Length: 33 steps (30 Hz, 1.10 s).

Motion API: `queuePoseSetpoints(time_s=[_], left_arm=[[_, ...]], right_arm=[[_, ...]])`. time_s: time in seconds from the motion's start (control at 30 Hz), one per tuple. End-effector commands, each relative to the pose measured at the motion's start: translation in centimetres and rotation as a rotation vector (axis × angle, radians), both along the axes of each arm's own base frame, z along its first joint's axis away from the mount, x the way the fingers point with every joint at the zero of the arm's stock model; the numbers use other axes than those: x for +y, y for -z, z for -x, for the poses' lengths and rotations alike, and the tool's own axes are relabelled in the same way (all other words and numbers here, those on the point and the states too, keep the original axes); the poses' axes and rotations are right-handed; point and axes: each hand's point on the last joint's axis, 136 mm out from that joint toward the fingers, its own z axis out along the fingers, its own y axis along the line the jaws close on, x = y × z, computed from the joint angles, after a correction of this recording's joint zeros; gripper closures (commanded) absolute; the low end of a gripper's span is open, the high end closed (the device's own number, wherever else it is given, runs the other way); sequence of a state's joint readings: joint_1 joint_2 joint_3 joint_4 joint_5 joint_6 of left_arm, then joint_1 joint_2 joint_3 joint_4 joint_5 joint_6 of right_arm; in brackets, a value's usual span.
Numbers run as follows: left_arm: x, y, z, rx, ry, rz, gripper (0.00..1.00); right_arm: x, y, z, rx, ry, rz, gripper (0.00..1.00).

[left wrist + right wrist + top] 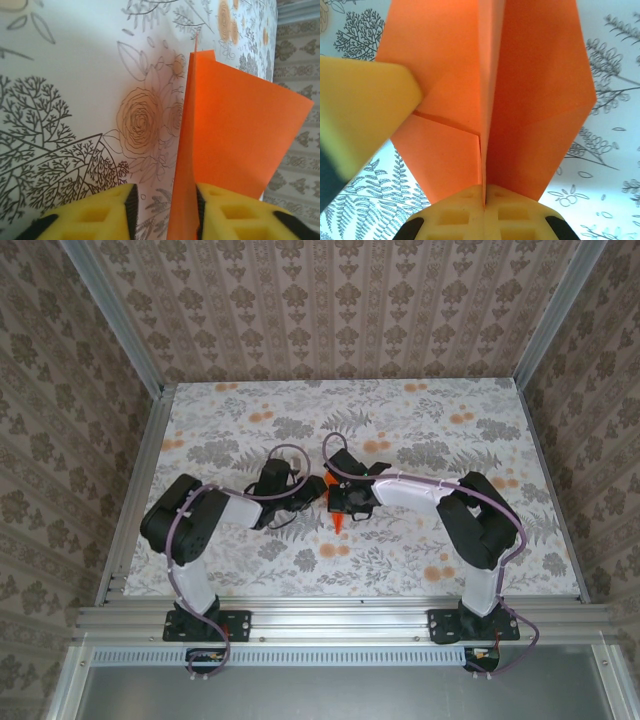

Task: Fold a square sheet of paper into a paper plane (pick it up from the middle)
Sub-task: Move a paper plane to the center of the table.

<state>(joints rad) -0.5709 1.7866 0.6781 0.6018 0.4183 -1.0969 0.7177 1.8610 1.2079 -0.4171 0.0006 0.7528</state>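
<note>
The square sheet of paper is folded into a bright orange paper plane (535, 100) with a centre crease and two flaps spread to either side. My right gripper (484, 192) is shut on that centre fold from above. In the left wrist view the paper plane (235, 135) stands on edge between the jaws of my left gripper (165, 200), which is open: the paper lies against the right pad (201, 210), with a gap to the left pad. From above, both grippers meet at the table's middle, left gripper (312, 490) and right gripper (336, 504), with the plane's orange tip (338, 523) poking out towards the near edge.
The table (230, 420) has a floral printed cover with pale orange blotches. Patterned walls and aluminium rails (140, 470) close in three sides. A yellow finger of the left gripper (360, 110) crosses the left of the right wrist view, close to the paper.
</note>
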Motion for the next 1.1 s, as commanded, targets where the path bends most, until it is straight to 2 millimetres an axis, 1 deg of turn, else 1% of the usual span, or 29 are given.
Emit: queuePoseSetpoints(time_s=[0.0, 0.07, 0.17, 0.2, 0.23, 0.27, 0.37, 0.43, 0.6, 0.7, 0.87, 1.07], left_arm=[[2.1, -3.0, -1.1, -0.065, -0.032, -0.073, 0.5], [4.1, -4.0, -1.3, -0.084, -0.065, -0.141, 0.41], [7.5, -4.6, -1.2, -0.093, -0.122, -0.248, 0.31], [8.1, -4.8, -1.0, -0.092, -0.13, -0.278, 0.29], [9.7, -5.1, -1.3, -0.094, -0.165, -0.304, 0.27], [10.6, -5.2, -1.3, -0.096, -0.181, -0.326, 0.26], [12.6, -5.8, -1.0, -0.102, -0.221, -0.374, 0.24], [13.5, -6.0, -0.8, -0.104, -0.241, -0.389, 0.23], [14.8, -6.0, -0.3, -0.098, -0.269, -0.401, 0.22], [15.1, -5.8, -0.1, -0.09, -0.275, -0.402, 0.22], [15.2, -5.3, 0.2, -0.077, -0.278, -0.401, 0.21], [15.2, -5.3, 0.2, -0.077, -0.279, -0.4, 0.21]], right_arm=[[-2.0, -1.4, -0.8, -0.048, -0.044, 0.128, 1.0], [-3.6, -2.2, -1.3, -0.072, -0.076, 0.217, 1.0], [-5.7, -2.2, -2.5, -0.08, -0.115, 0.305, 1.0], [-6.2, -2.1, -2.7, -0.073, -0.126, 0.323, 1.0], [-6.7, -1.8, -3.1, -0.066, -0.14, 0.339, 1.0], [-7.1, -1.7, -3.6, -0.061, -0.148, 0.353, 1.0], [-7.9, -0.8, -4.9, -0.035, -0.161, 0.379, 1.0], [-8.1, -0.2, -5.7, -0.022, -0.158, 0.388, 1.0], [-8.0, 1.2, -7.4, -0.006, -0.15, 0.395, 1.0], [-7.8, 1.7, -7.9, -0.002, -0.154, 0.4, 0.96], [-7.7, 2.5, -7.8, 0.014, -0.155, 0.393, 0.88], [-7.6, 2.8, -7.6, 0.023, -0.15, 0.389, 0.82]])
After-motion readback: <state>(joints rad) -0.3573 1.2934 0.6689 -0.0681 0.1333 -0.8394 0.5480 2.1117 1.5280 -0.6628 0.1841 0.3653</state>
